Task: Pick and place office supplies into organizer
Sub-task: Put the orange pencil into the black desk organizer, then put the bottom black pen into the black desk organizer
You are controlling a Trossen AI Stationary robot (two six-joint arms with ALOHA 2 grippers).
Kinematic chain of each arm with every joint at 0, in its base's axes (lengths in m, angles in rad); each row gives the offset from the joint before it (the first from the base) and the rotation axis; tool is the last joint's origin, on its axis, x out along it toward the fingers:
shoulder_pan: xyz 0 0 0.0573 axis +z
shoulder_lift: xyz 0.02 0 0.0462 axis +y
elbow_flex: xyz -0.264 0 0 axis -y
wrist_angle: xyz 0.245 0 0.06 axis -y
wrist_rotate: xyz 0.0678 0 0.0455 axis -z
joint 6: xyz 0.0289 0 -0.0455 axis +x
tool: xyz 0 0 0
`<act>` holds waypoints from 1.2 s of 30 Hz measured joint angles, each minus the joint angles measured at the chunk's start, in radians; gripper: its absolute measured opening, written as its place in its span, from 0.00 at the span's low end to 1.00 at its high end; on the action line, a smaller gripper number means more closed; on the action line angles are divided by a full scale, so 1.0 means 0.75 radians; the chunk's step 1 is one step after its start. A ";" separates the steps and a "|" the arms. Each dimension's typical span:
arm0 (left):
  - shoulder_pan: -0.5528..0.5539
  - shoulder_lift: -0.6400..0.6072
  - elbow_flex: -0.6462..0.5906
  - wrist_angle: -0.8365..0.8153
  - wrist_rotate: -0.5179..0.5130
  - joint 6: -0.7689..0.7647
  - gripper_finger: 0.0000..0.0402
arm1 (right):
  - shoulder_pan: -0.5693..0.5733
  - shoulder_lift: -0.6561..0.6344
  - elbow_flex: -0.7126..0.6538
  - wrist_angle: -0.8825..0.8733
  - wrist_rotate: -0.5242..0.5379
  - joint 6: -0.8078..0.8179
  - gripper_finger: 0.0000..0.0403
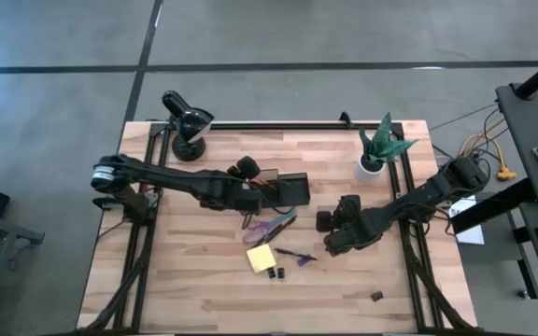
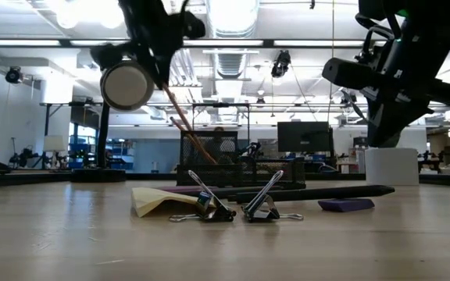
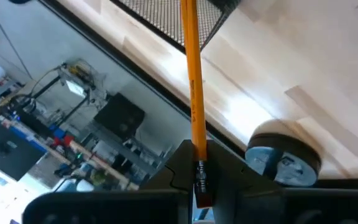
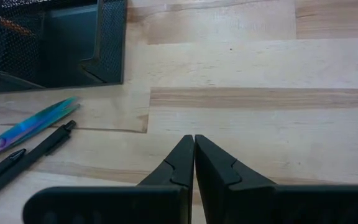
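My left gripper (image 1: 256, 192) is shut on an orange pencil (image 3: 193, 81) beside the organizer (image 1: 290, 189), a black mesh box. In the low view the pencil (image 2: 180, 117) slants down toward the organizer (image 2: 241, 160). My right gripper (image 4: 194, 140) hovers shut and empty over bare wood, right of the supplies. On the table lie purple-handled scissors (image 1: 271, 225), a yellow sticky pad (image 1: 261, 258), a dark pen (image 1: 295, 253), two black binder clips (image 2: 237, 207) and a small purple block (image 2: 346, 204). My left gripper pinches the pencil between its two fingers close to its dark-banded back end (image 3: 199, 169). The pencil runs on along the fingers and away from them, slanting downward, lifted clear of the table. Its far end (image 3: 186, 12) reaches the organizer's mesh.
A black desk lamp (image 1: 187, 119) stands at the far left, and a green potted plant (image 1: 379, 149) at the far right. A lone small clip (image 1: 377, 296) lies near the front right. Dark rails (image 1: 418, 271) run along the table's sides.
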 joint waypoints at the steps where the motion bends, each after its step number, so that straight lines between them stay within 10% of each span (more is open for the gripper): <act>1: 0.002 0.018 0.000 0.002 -0.009 -0.012 0.03 | 0.000 0.000 -0.001 0.000 0.001 0.000 0.02; 18: -0.027 -0.048 0.019 0.029 -0.124 -0.222 0.43 | 0.003 0.000 -0.003 0.109 -0.059 -0.187 0.02; 21: -0.068 -0.127 0.041 -0.067 0.045 -0.453 0.44 | 0.003 0.000 -0.003 0.295 -0.099 -0.554 0.02; 27: -0.077 -0.277 -0.003 -0.092 0.827 -1.299 0.45 | 0.003 0.049 0.032 0.634 -0.340 -1.478 0.02; 36: -0.222 -0.489 -0.242 0.050 0.731 -1.800 0.45 | 0.028 0.236 0.238 0.444 -0.459 -1.746 0.11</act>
